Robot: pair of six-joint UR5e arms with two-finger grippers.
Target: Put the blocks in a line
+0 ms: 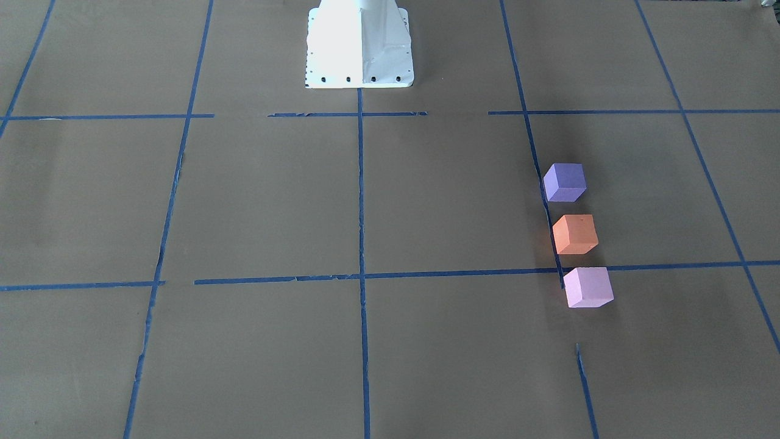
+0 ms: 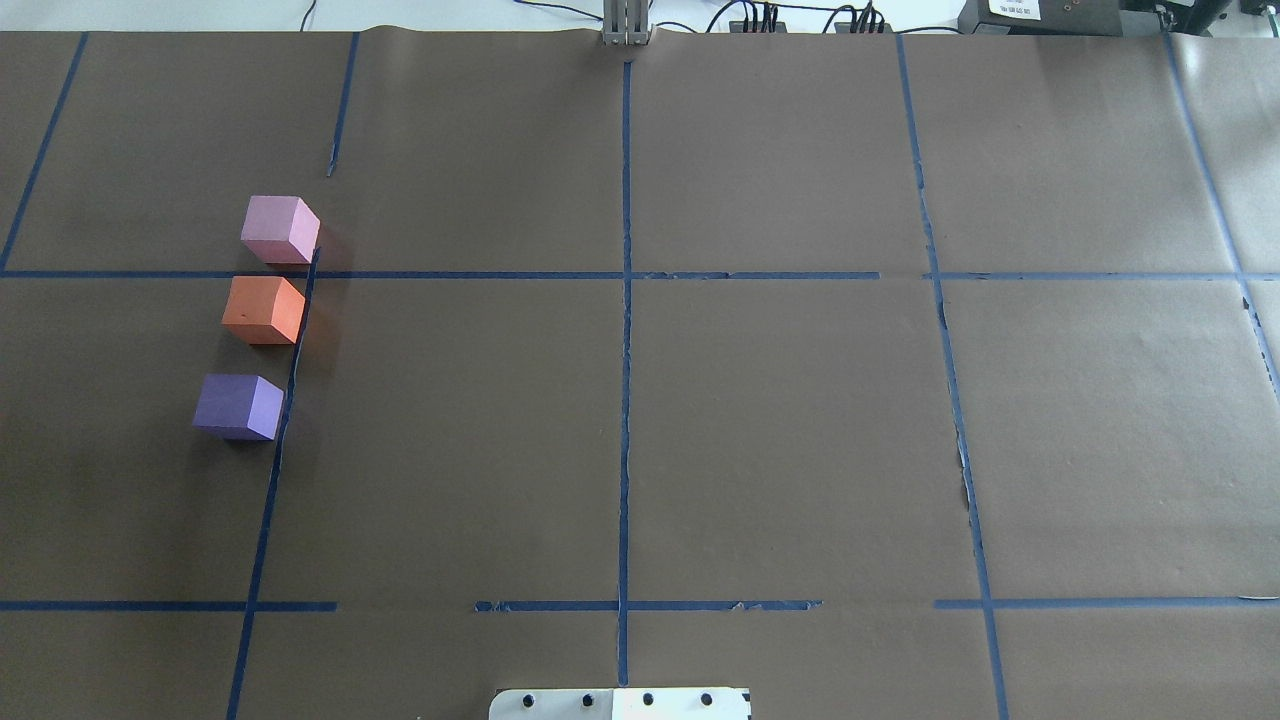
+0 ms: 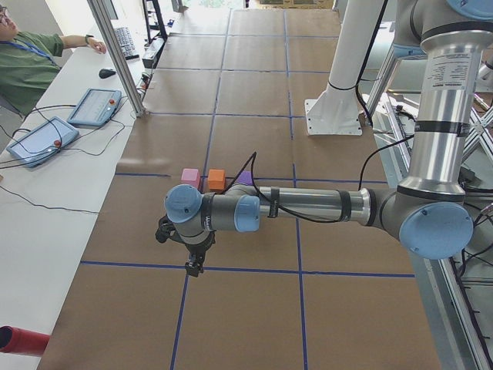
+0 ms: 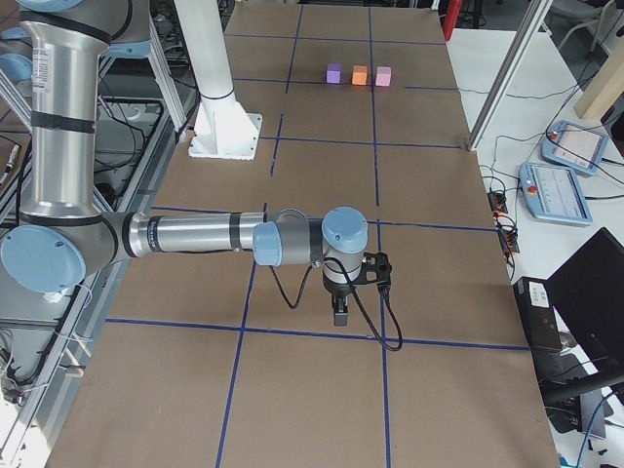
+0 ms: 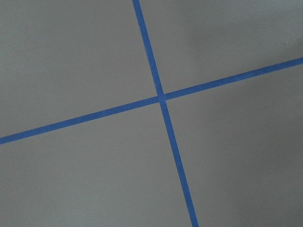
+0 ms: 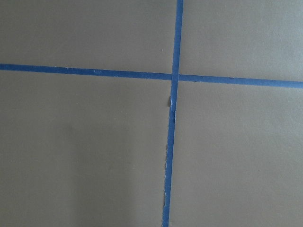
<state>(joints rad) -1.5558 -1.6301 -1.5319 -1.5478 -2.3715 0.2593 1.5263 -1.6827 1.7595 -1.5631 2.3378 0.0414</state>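
Three cubes stand in a straight row with small gaps on the table's left half. The pale pink block [image 2: 280, 229] is farthest from the robot, the orange block [image 2: 264, 309] is in the middle, and the violet-purple block [image 2: 239, 406] is nearest. They also show in the front view: purple [image 1: 565, 182], orange [image 1: 574, 234], pink [image 1: 587, 286]. My left gripper [image 3: 194, 266] hangs over the table's left end, apart from the blocks. My right gripper [image 4: 339, 314] hangs over the far right end. I cannot tell whether either is open or shut. Both wrist views show only taped paper.
Brown paper with blue tape grid lines [image 2: 626, 300] covers the table. The white robot base [image 1: 359, 46] stands at the table's near edge. An operator [image 3: 23, 65] sits at a side bench with pendants [image 3: 94, 106]. A red object [image 3: 21, 341] lies at that bench's corner.
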